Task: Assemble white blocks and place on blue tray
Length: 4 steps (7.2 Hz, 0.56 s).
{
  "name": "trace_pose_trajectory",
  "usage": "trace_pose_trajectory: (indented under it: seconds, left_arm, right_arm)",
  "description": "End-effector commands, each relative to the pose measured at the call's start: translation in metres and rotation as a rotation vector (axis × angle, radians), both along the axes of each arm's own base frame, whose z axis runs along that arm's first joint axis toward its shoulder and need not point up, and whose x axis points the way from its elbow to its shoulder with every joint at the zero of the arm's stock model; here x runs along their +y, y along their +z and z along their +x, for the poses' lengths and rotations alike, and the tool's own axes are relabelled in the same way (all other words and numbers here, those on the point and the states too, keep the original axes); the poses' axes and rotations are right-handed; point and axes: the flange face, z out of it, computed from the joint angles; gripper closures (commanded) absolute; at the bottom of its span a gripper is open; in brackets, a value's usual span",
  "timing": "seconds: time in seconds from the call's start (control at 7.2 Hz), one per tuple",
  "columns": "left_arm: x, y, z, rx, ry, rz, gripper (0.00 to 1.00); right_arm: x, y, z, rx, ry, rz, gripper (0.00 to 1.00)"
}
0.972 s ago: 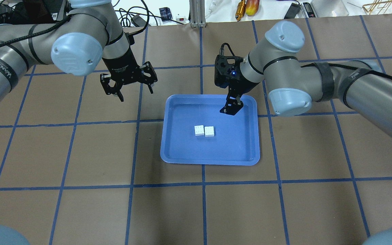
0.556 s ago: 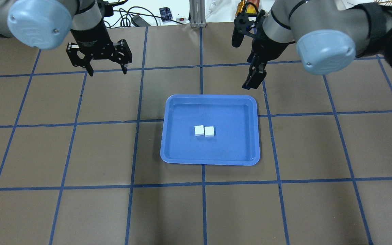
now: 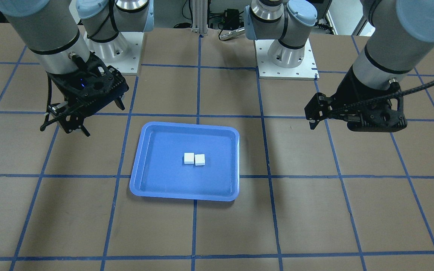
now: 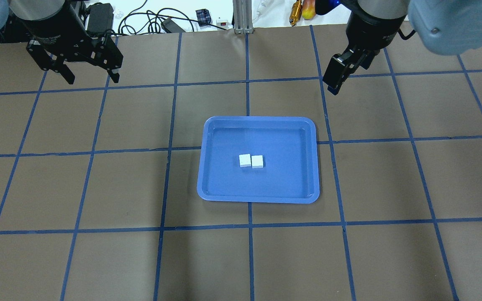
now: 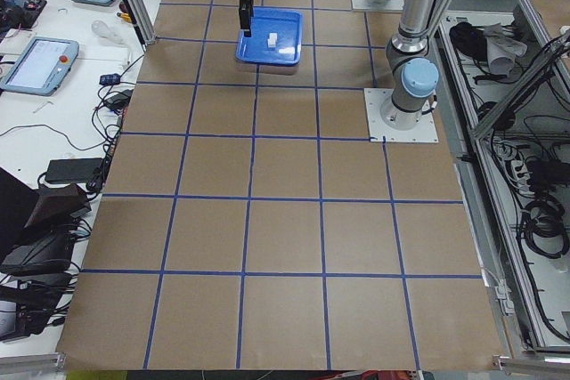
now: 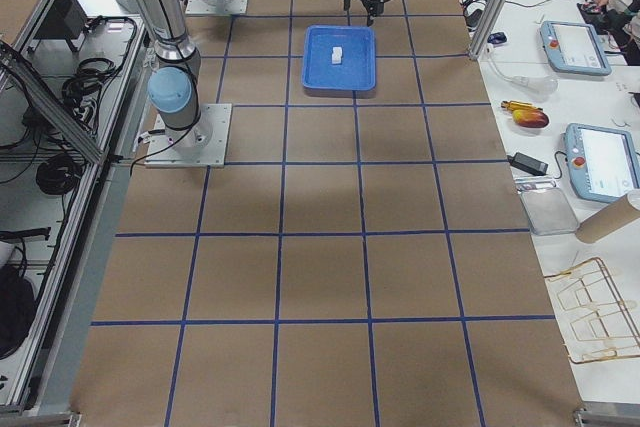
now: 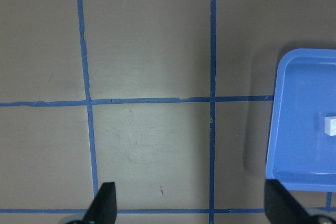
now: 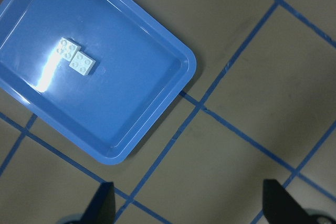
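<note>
Two white blocks [image 4: 245,160] [image 4: 257,161] lie side by side, studs up, on the floor of the blue tray [image 4: 220,184] near its middle. They are not stacked. They also show in the front view [image 3: 189,158] [image 3: 200,159] and in the right wrist view [image 8: 68,49] [image 8: 82,63]. My left gripper [image 4: 91,76] is open and empty above the table, far to the tray's back left. My right gripper [image 4: 334,83] is open and empty above the table, beyond the tray's back right corner. In the left wrist view only the tray's edge [image 7: 278,129] and part of one block [image 7: 329,124] show.
The table is covered in brown paper with a blue tape grid [image 4: 249,83]. Cables and small tools [image 4: 299,10] lie past the far edge. The two arm bases [image 3: 104,49] [image 3: 288,56] stand at the robot's side of the table.
Both arms have pulled up and away from the tray, the left to the back left and the right off the tray to the back right. The blocks have not moved.
</note>
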Motion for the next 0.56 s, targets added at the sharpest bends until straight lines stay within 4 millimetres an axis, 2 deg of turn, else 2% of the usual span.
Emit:
trace_pose_trajectory:
  seconds: [0.0,0.14,0.42]
  left_arm:
    - [0.025,0.002,-0.013,0.005,0.036,-0.006,0.01]
    - [0.030,0.004,-0.015,0.006,0.026,-0.008,0.00]
    - [0.036,0.009,-0.018,0.033,0.020,-0.016,0.00]
  right_arm:
    - [0.009,0.022,-0.001,0.020,-0.356,0.021,0.00]
    - [0.010,0.032,-0.006,0.064,-0.504,0.010,0.00]
    - [0.010,0.033,-0.003,0.047,-0.528,0.010,0.00]
